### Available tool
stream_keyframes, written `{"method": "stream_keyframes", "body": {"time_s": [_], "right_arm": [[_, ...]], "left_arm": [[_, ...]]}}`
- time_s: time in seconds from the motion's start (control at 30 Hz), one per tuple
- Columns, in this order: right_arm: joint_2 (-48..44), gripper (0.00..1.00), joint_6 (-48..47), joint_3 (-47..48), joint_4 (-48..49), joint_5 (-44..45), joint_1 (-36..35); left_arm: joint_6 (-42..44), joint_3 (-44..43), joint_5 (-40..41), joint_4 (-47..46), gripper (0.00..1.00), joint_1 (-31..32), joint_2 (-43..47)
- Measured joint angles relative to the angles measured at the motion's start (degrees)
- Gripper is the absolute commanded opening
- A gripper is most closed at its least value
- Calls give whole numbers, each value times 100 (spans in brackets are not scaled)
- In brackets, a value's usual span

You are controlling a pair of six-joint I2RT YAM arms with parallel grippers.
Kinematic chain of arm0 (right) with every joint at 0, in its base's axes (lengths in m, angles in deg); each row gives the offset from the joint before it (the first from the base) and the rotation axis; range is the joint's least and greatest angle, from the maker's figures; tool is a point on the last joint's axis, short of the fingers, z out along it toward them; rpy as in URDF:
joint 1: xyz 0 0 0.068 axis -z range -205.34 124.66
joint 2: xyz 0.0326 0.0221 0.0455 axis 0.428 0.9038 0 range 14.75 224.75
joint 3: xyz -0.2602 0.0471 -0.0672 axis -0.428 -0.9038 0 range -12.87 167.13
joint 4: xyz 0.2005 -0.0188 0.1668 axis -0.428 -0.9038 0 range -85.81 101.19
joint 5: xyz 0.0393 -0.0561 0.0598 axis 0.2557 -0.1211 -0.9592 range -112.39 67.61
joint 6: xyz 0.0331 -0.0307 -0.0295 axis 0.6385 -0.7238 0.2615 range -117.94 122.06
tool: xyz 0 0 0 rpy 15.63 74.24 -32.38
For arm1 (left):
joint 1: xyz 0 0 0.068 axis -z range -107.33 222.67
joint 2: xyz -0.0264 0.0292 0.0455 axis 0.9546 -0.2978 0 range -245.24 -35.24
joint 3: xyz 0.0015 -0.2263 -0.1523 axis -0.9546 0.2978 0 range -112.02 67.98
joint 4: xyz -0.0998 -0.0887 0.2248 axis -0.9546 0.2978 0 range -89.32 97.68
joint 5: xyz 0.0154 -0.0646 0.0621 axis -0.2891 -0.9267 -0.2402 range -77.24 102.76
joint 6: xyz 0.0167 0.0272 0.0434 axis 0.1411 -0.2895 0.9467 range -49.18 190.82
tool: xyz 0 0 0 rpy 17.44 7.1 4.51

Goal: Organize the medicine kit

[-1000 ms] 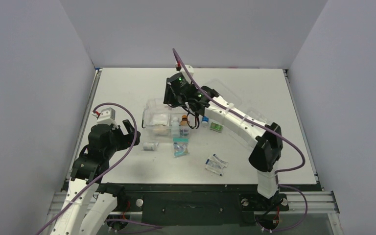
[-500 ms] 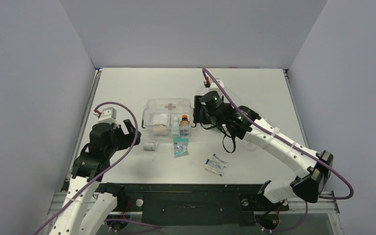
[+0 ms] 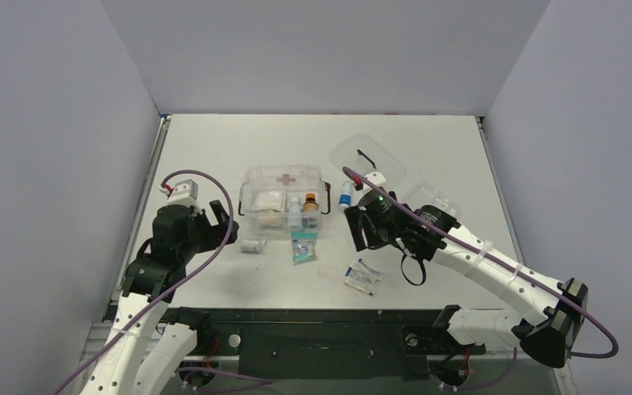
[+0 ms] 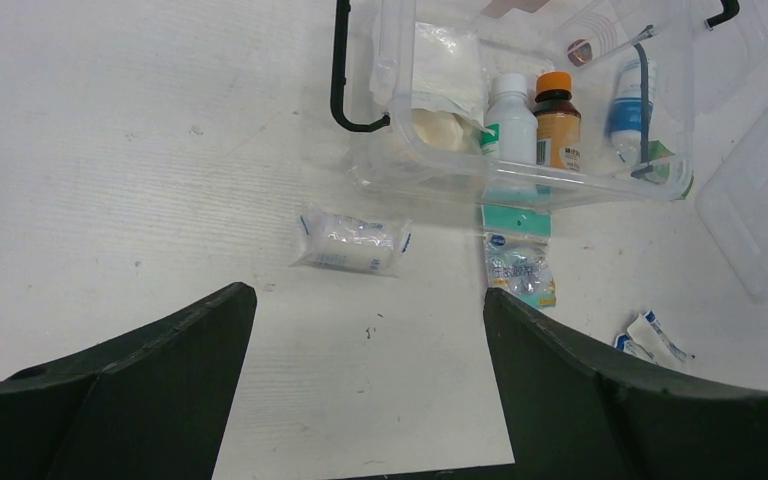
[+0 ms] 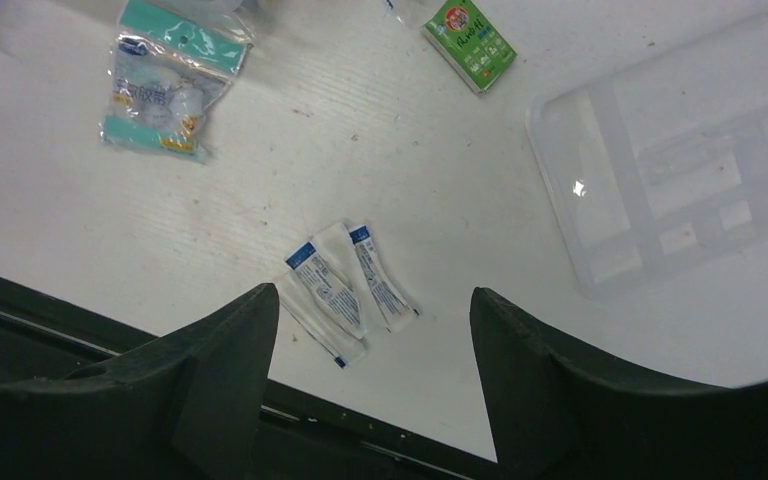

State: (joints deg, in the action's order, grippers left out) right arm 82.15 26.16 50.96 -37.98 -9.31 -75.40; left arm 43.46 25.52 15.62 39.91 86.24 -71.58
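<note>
The medicine kit [image 3: 283, 188], a clear box with a red cross and black clips, stands mid-table and shows in the left wrist view [image 4: 430, 150]. It holds gauze packs, a white bottle [image 4: 510, 120] and a brown bottle [image 4: 557, 115]. A blue-labelled bottle [image 3: 345, 196] lies just right of it. A bandage roll [image 3: 253, 245] and a teal pouch [image 3: 303, 249] lie in front. White sachets [image 5: 345, 285] lie under my right gripper [image 5: 372, 292], which is open and empty. My left gripper [image 4: 368, 295] is open and empty, left of the roll [image 4: 352, 243].
The flat clear lid with a black handle [image 3: 368, 156] lies at the back right. A shallow clear tray [image 5: 680, 150] lies right of the kit. A green packet [image 5: 470, 30] lies between tray and kit. The table's dark front edge [image 5: 60, 320] is close below the right gripper.
My right arm has swung from over the kit back toward the near right and now hangs above the sachets. The left arm has hardly moved.
</note>
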Motion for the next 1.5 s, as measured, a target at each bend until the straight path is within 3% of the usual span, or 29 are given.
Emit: {"method": "stream_keyframes", "body": {"time_s": [0.27,0.33,0.47,0.83,1.5], "right_arm": [[393,73,-767,28,-195,74,-136],[542,85,-1086,50,-190,109,-177],[706,88,-1818,52,-197,83,-245],[1296,91,-3211,-195,-157,-863,-293],[2326,88,-3475,-761,339,-1228,-470]], "left_arm": [[0,0,-17,0,83,15,35],[0,0,-20,0,83,44,72],[0,0,-17,0,83,111,160],[0,0,-15,0,83,302,365],[0,0,-13,0,83,332,339]]}}
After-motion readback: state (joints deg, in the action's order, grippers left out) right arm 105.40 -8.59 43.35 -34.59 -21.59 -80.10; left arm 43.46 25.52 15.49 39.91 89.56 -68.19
